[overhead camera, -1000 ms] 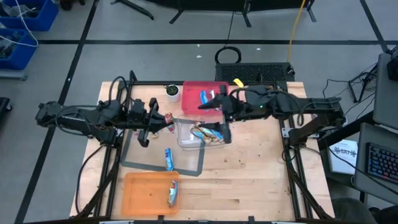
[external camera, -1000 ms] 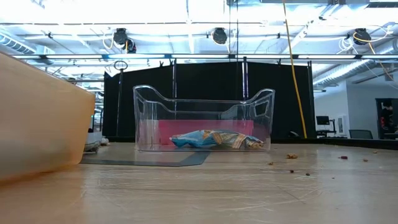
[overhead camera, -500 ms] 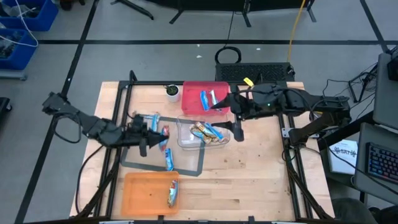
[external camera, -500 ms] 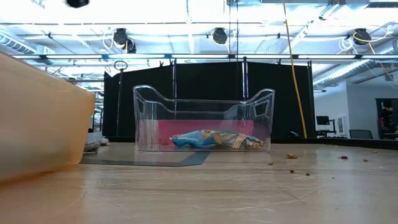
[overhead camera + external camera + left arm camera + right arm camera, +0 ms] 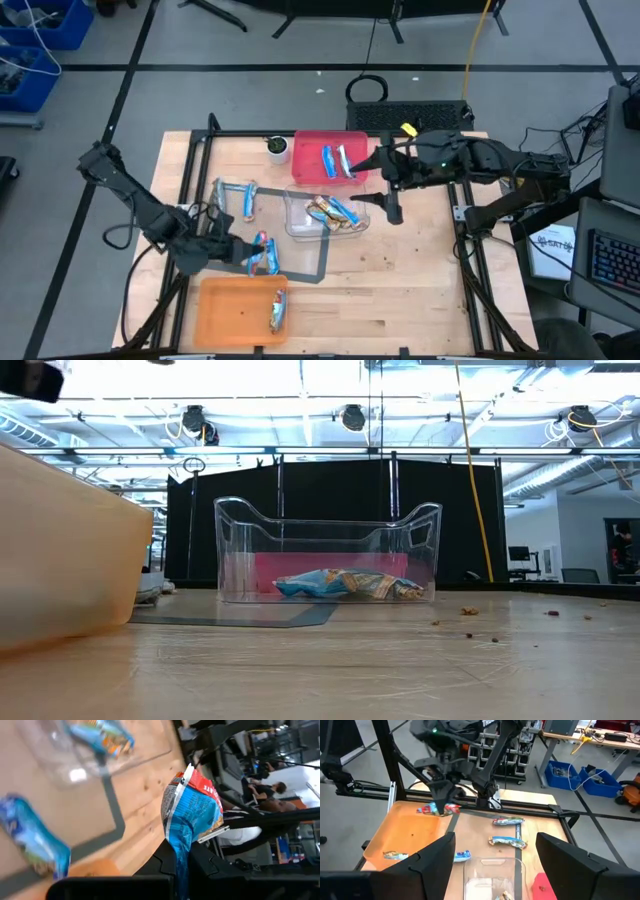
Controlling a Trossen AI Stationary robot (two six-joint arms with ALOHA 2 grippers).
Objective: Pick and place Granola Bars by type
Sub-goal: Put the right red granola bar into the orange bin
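Observation:
My left gripper (image 5: 250, 256) is shut on a blue-and-white bar with a red end (image 5: 263, 250), above the grey mat just beyond the orange tray (image 5: 215, 300). Another blue bar (image 5: 35, 840) lies on the mat beside it. Two more bars (image 5: 235, 195) lie at the far left corner of the mat. The orange tray holds one tan bar (image 5: 277, 312). Two blue bars (image 5: 335, 160) lie in the red tray (image 5: 305, 150). The clear bin (image 5: 300, 228) holds several bars (image 5: 345, 584). My right gripper (image 5: 392, 208) is open, right of the clear bin. My left gripper (image 5: 179, 862) pinches the bar between its two fingers by one end (image 5: 179, 851). The rest of the wrapper (image 5: 192, 805) sticks out past the fingertips, red end farthest out. The bar is lifted clear of the table (image 5: 437, 809).
A small white cup (image 5: 277, 148) stands at the far edge, left of the red tray. The grey mat (image 5: 300, 272) lies between the clear bin and the orange tray. Crumbs (image 5: 468, 612) dot the wood, and bare wood (image 5: 420, 290) lies on the near right.
My left gripper has carried the bar from beside the two loose bars toward the table's near edge, ending above the mat by the orange tray. My right gripper has drawn back from over the red tray toward the right.

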